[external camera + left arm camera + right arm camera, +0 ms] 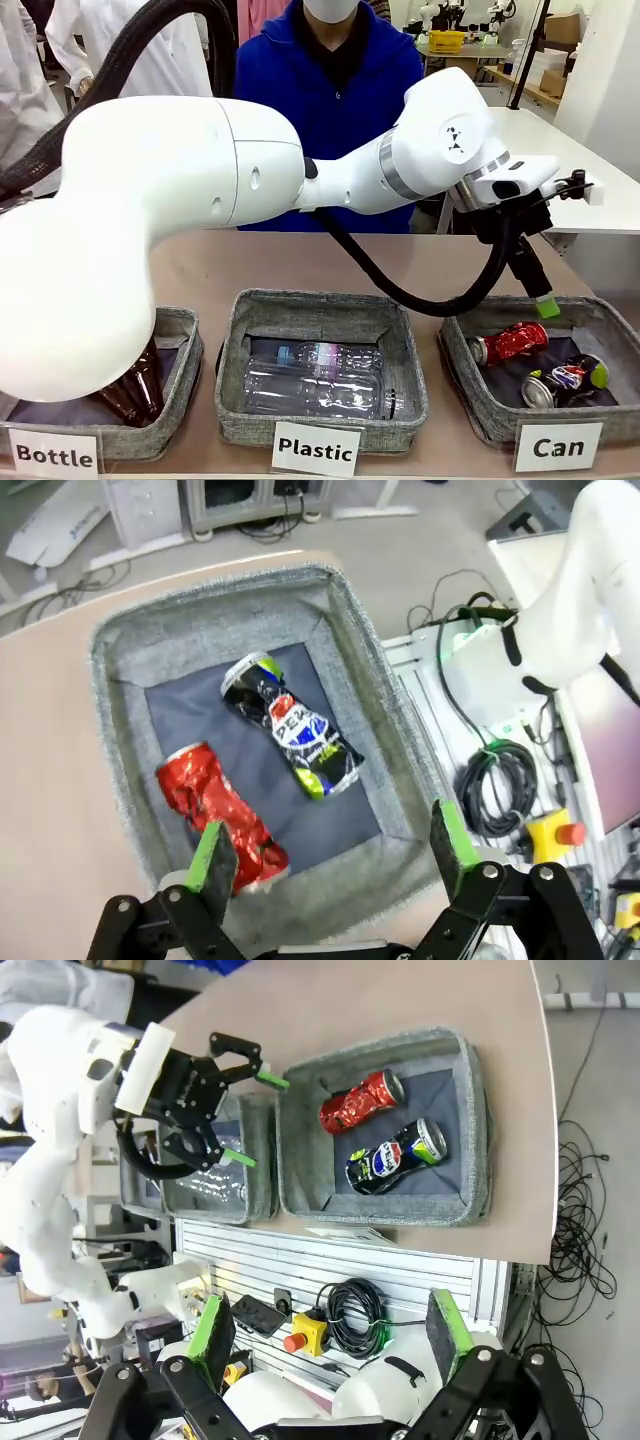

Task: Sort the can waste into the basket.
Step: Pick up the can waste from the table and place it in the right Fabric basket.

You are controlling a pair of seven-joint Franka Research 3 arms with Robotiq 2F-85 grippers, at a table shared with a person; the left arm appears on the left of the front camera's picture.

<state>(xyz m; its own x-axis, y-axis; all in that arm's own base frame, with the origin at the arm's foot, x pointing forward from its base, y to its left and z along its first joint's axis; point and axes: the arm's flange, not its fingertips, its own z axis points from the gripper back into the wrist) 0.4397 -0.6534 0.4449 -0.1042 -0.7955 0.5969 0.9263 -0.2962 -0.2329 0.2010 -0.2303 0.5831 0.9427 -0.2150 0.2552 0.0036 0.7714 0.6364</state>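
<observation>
Two dented cans lie in the grey "Can" basket (470,388) at the right: a shiny red can (512,342) and, nearer the label, a dark can (567,380) with blue and white print. My left gripper (545,300) hangs just above the basket's far edge after reaching across from the left. In the left wrist view the left gripper (330,855) is open and empty above the red can (215,810), the dark can (295,730) and the basket (130,650). From high up, my open right gripper (328,1328) looks down on the basket (470,1130), both cans and the left gripper (255,1118).
A "Plastic" bin (232,400) holding clear bottles stands in the middle, and a "Bottle" bin (185,345) with brown bottles at the left. My left arm's white body fills the left half of the front view. A person in blue (330,90) stands across the table.
</observation>
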